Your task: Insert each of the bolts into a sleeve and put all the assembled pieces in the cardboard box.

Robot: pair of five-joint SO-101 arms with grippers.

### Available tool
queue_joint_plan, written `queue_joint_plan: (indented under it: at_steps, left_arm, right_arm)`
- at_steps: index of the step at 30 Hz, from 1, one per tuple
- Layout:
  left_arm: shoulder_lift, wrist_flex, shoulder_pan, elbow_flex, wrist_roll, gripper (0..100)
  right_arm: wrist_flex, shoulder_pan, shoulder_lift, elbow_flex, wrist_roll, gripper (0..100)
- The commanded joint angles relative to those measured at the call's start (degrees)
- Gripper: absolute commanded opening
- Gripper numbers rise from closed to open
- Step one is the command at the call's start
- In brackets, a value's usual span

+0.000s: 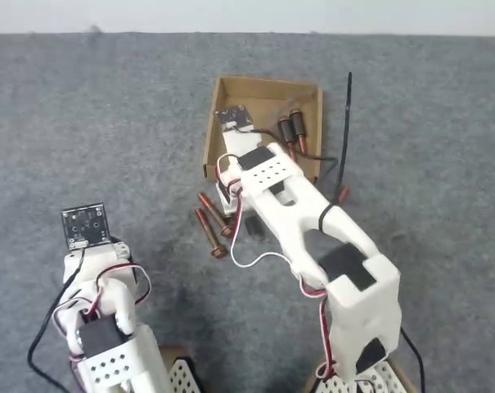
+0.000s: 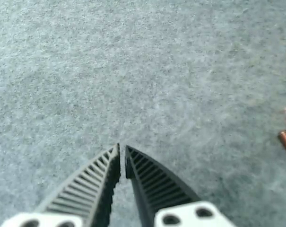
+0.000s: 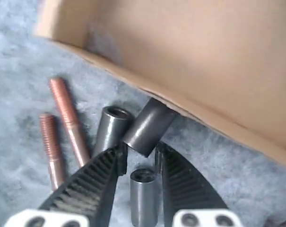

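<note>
An open-topped brown cardboard box (image 1: 267,100) sits on grey carpet (image 1: 108,123), holding two assembled pieces (image 1: 292,129), copper-coloured bolts in dark sleeves, side by side near its right wall. Just outside the box's near wall, two bolts of about the same length (image 3: 50,146), both bare copper, lie roughly parallel and slightly apart. Beside them are three empty dark grey sleeves: a first sleeve (image 3: 109,132) next to one of the bolts with its bore showing, a second sleeve (image 3: 150,125) on its side against the box wall and touching the first, and a third sleeve (image 3: 143,195) just apart from both
</note>
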Motion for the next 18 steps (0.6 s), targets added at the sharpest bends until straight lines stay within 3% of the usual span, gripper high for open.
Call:
queue_joint_plan:
  at_steps: [1, 10, 18]
  left_arm:
    - [-1.0, -1.1, -0.1, -0.6, -0.4, 1]
    - [-1.0, -1.1, -0.1, -0.6, -0.4, 1]
    - [-1.0, -1.1, -0.1, -0.6, -0.4, 1]
  right_arm:
    - [-0.3, 0.9, -5.0, -2.4, -0.5, 9.1]
    - [-4.2, 1.2, -1.2, -2.5, -0.5, 9.1]
    - [10.9, 0.9, -7.4, -2.3, -0.5, 9.1]
